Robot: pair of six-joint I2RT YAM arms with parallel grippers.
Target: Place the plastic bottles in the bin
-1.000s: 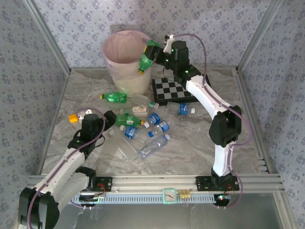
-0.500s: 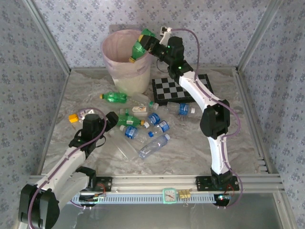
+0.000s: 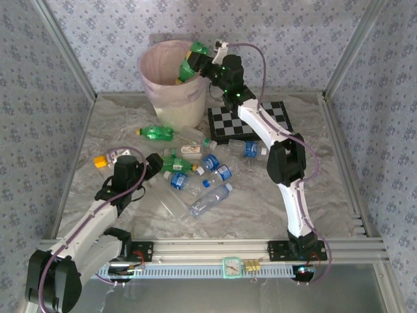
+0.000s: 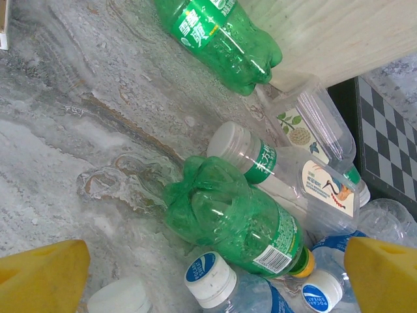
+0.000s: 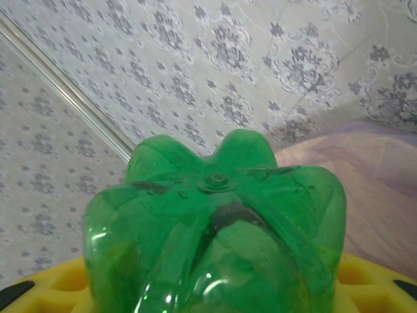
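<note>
Step in hand: drop-off of one bottle. The right tool [image 3: 203,62] is clamped half open on a green translucent plastic bottle [image 3: 189,68], held tilted with its yellow cap down over the right side of the rim of the tall cream-white tapered bin [image 3: 171,107], which has a pinkish liner [image 5: 365,182]. In the right wrist view the bottle's petalled base sits between the yellow fingers, with the liner behind it. Judgement: the cap end looks to be over the opening, so the next move calls for releasing the grip, perhaps after a slight reach inward so the body does not catch the rim and tip out. The right arm is stretched far forward and high, passing above the black-and-white chessboard [image 3: 260,124], with its wrist turned left toward the bin. The left arm is low and bent. The left tool [image 3: 151,163] is spread wide open, holds nothing and hovers just over the heap of remaining bottles [image 3: 195,171] on the grey marbled desk [image 3: 117,127]. A crumpled green bottle with a white label [image 4: 234,225] lies ahead of its yellow fingers [image 4: 39,277], a likely next pick.
</note>
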